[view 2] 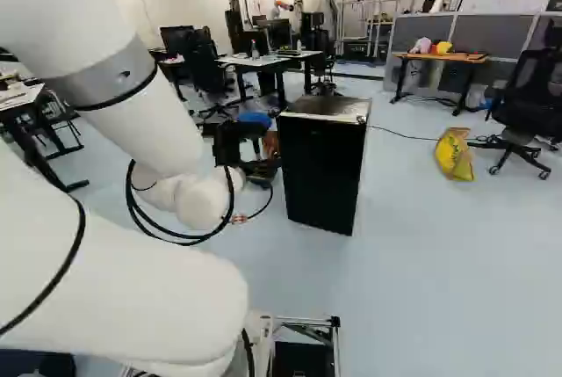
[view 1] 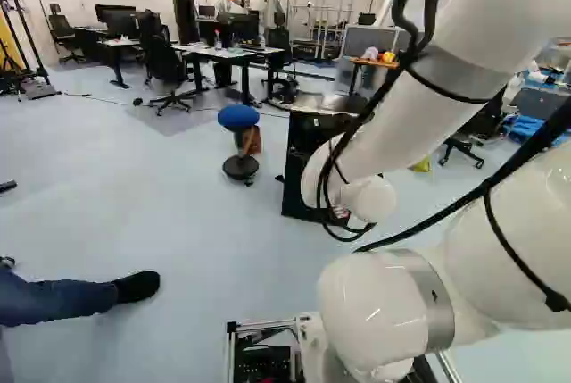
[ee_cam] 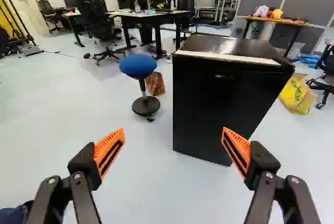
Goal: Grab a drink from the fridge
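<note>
Wrist view: jaws spread wide, floor stretching ahead between them to the fridge's bottom edge.

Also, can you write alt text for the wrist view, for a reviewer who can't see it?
A closed black mini fridge stands on the floor ahead of the open end effector, out of its grasp. A blue-topped stool and a yellow bag flank the fridge, with desks and office chairs beyond.

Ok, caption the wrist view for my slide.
Open gripper facing a closed black fridge, a blue-topped stool beside it and a yellow bag on the floor beyond.
</note>
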Motion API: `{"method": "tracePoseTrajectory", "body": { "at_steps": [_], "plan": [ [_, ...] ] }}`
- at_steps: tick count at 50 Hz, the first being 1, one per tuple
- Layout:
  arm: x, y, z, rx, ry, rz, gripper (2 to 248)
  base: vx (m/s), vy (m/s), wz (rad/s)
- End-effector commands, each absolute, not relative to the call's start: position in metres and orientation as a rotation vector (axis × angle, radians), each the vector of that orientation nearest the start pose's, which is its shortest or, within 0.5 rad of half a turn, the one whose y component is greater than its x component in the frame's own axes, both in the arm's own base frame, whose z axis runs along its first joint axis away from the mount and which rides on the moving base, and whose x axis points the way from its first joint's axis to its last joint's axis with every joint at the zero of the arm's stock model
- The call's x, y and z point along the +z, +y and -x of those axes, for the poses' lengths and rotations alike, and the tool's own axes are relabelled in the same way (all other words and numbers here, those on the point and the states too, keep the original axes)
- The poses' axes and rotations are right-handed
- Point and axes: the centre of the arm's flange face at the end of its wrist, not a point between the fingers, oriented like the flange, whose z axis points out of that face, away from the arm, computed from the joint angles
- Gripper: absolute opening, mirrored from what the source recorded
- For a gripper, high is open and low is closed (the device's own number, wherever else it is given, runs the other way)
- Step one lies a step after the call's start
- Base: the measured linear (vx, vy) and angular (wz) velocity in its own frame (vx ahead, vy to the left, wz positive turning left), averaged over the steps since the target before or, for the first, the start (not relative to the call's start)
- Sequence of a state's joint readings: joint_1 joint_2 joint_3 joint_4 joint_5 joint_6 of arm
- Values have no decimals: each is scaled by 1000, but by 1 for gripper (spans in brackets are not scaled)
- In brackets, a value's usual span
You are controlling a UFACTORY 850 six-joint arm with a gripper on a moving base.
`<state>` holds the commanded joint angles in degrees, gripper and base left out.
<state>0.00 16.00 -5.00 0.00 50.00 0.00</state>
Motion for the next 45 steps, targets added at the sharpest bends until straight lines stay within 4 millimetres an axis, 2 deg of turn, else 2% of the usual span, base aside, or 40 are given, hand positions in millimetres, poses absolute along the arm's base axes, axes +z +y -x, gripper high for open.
{"method": "tracePoseTrajectory", "body": {
  "at_steps": [28,45],
  "plan": [
    [366,0,-270,-1824,0,2558,247,0,-12,-21],
    [366,0,-270,-1824,0,2558,247,78,-22,-25]
  ]
}}
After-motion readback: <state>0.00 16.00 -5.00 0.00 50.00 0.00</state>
